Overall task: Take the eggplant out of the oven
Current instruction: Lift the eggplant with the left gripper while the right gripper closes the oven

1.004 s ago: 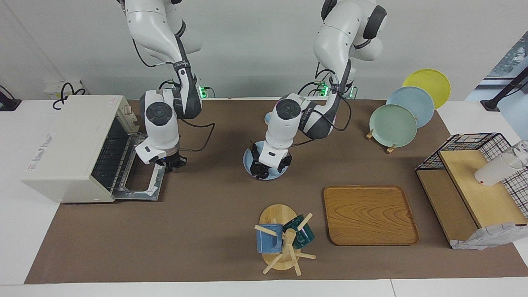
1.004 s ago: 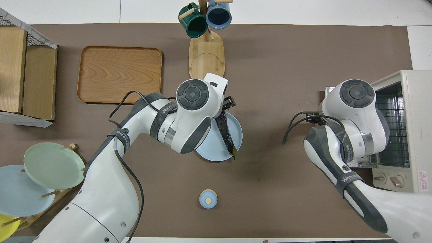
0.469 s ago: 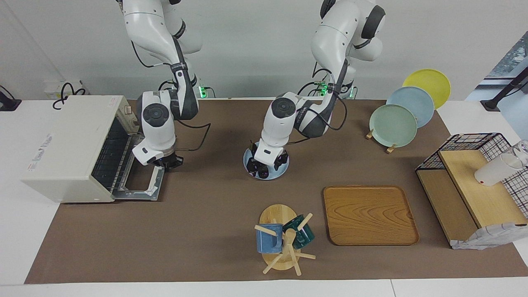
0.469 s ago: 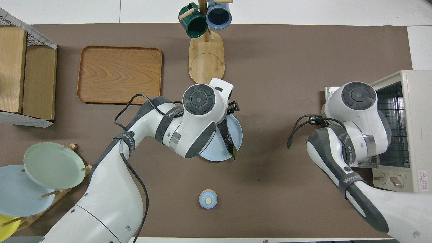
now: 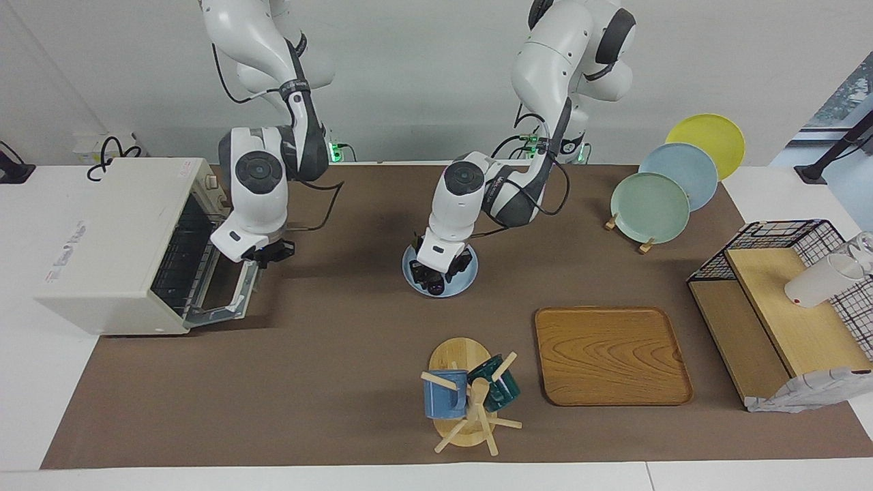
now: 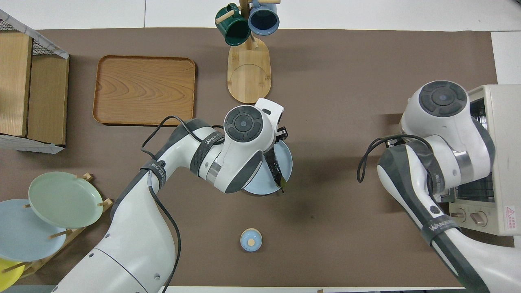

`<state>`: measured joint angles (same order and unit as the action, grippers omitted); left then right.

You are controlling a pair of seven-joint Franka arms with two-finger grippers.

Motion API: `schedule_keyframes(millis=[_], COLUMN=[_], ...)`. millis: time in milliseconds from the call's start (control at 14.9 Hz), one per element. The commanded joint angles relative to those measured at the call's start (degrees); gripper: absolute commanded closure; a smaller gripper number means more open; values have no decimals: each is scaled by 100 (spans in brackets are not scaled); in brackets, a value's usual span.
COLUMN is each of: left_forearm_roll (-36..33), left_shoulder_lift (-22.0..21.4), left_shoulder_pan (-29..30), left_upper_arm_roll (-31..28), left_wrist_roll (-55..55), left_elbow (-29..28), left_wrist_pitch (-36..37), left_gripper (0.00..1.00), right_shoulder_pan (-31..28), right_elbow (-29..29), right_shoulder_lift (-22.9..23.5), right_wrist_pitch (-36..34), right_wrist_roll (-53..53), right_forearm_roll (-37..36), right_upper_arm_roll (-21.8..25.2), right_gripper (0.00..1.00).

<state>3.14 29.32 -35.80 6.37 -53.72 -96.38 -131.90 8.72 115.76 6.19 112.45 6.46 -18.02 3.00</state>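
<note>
The dark purple eggplant [image 6: 276, 171] lies slanted across a light blue plate [image 6: 287, 159] in the middle of the table, out of the oven. My left gripper [image 5: 436, 276] is low over that plate [image 5: 407, 268] and closing on the eggplant's end, which the hand hides. The off-white oven [image 5: 109, 239] stands at the right arm's end of the table, its wire rack bare. Its glass door [image 5: 222, 296] is tilted half up. My right gripper [image 5: 269, 254] is at the door's free edge. In the overhead view the right arm hides most of the oven [image 6: 498, 162] front.
A mug tree [image 5: 467, 399] with two mugs and a wooden tray [image 5: 610, 354] sit farther from the robots than the plate. A rack of plates [image 5: 651, 208] and a wire basket shelf [image 5: 784, 300] stand at the left arm's end. A small blue jar [image 6: 250, 239] stands near the robots.
My right gripper has risen and moved toward the oven, and the door has swung from flat to half up. My left gripper has sunk lower onto the plate.
</note>
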Motion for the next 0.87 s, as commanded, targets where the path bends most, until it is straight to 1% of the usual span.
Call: schedule_keyframes(millis=[0, 67, 134, 201, 335, 469, 536, 669, 736, 803], left_forearm_roll=[-112, -121, -121, -112, -112, -121, -121, -112, -86, 27], left_shoulder_lift=[-119, -120, -120, -120, -120, -128, -163, -277, -356, -383], left_shoulder_pan=[-41, -41, -41, -32, -23, 38, 73, 467, 704, 967], left_upper_arm_roll=[-57, -48, -48, -48, -57, -57, -66, -48, -31, -13], left_wrist_roll=[-51, -42, 36, 141, 186, 195, 221, 562, 843, 1141], left_elbow=[-127, -127, -127, -109, -74, -21, 75, 294, 426, 610], left_wrist_pitch=[42, 59, 120, 191, 253, 323, 393, 743, 1015, 1270], left_gripper=[68, 83, 95, 100, 100, 100, 100, 100, 100, 100], right_shoulder_pan=[-389, -424, -494, -581, -757, -1038, -1083, -1022, -987, -908], right_elbow=[-1, -1, -1, -1, -1, -10, -27, -325, -570, -781], right_shoulder_lift=[-302, -381, -478, -531, -662, -794, -891, -1093, -1111, -1111], right_wrist_pitch=[-213, -293, -346, -433, -530, -767, -881, -1354, -1679, -1900], right_wrist_roll=[-540, -558, -663, -838, -1137, -1488, -1516, -1481, -1472, -1455], right_forearm_roll=[-159, -158, -150, -89, 157, 481, 640, 721, 729, 738], right_upper_arm_roll=[95, 95, 95, 95, 113, 113, 113, 87, 43, 34], right_gripper=[100, 100, 100, 100, 100, 100, 100, 100, 100, 95])
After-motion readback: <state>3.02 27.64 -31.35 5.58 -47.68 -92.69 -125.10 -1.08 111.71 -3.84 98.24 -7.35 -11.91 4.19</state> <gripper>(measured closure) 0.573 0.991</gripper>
